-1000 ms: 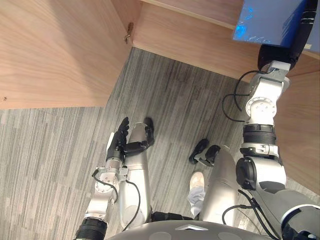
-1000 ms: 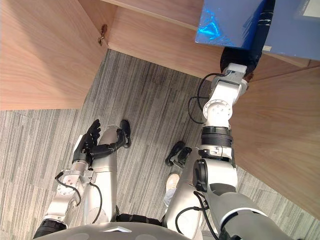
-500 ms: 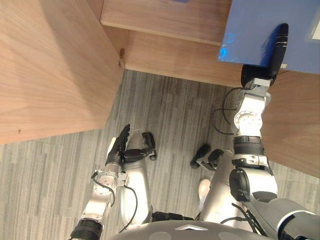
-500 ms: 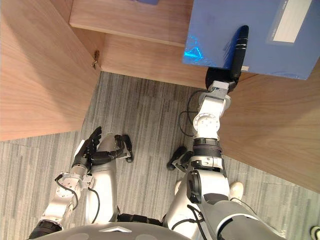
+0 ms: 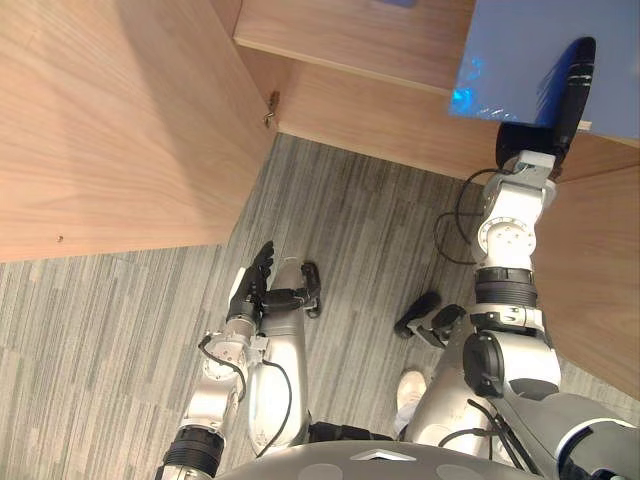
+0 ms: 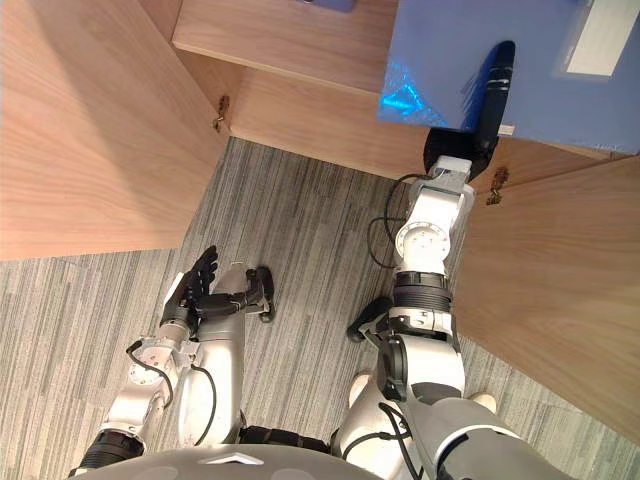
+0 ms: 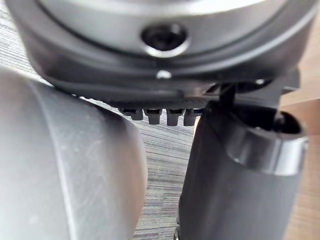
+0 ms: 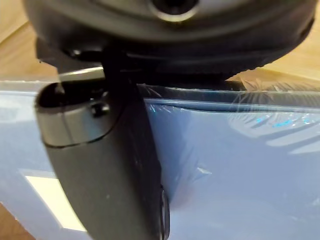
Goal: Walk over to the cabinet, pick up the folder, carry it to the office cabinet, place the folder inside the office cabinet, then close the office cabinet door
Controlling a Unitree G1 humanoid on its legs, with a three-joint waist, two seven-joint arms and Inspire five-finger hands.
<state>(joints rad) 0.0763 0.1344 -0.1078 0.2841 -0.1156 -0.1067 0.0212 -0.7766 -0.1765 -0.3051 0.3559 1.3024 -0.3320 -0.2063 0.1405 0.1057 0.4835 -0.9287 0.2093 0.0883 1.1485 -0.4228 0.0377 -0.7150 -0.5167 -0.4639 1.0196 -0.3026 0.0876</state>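
- Underfoot, grey striped carpet floor (image 5: 110, 330); ahead, pale wood office cabinet (image 5: 380, 100) standing open.
- Far to the left of the left hand and above it, wide pale wooden door panel (image 5: 110, 120), open, with a small brass hinge (image 5: 270, 108) at its inner edge.
- Left hand (image 5: 255, 285) hanging low, fingers straight and loosely spread, holding nothing, well apart from the folder.
- Up and to the right of that hand, flat wooden shelf (image 5: 350, 40), a blue object on it at the top edge of the view.
- Flat blue film-wrapped folder (image 5: 510, 60) pinched in the right hand (image 5: 572, 80), thumb laid across its front face, other fingers hidden behind it. Held up at the cabinet opening, past the shelf's front edge; touching the shelf or not, impossible to tell.
- Below and to the right of the right hand, second wooden door (image 6: 560, 290), also open, with a second hinge (image 6: 495, 185) at its upper corner.
- Handling, as a judgement: probably light and fairly stiff, but the glossy film likely slippery. Best taken near one edge with the thumb flat on the face, as now; some flex likely at the far corners.
- Count: one folder, one white label (image 6: 605, 35) on it, two doors, two hinges, one shelf.
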